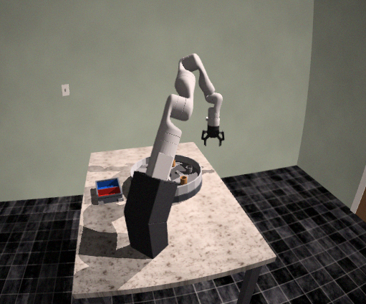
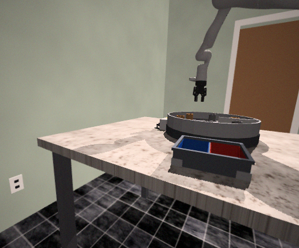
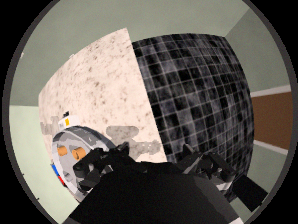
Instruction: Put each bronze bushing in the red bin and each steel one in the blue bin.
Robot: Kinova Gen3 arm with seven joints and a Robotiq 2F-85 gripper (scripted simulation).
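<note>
My gripper (image 1: 213, 144) (image 2: 199, 100) (image 3: 156, 149) is open and empty, high above the table and to one side of the turntable (image 1: 195, 186) (image 2: 212, 128). On the turntable, a bronze bushing (image 1: 183, 180) stands near the rim and another bronze one (image 1: 174, 163) is partly behind the arm. Two bronze bushings (image 3: 62, 151) (image 3: 78, 153) show in the wrist view. A steel bushing (image 1: 189, 168) (image 2: 212, 117) stands inside the rim. The blue bin (image 1: 107, 184) (image 2: 194, 145) and red bin (image 1: 109, 191) (image 2: 227, 150) sit side by side; their floors are too unclear to read.
The turntable's raised wall surrounds the bushings. The arm's dark pedestal (image 1: 145, 211) stands in front of it and hides part of it. A small white device (image 2: 163, 124) (image 3: 69, 121) sits beside the turntable. The table edge (image 3: 145, 97) runs below the gripper.
</note>
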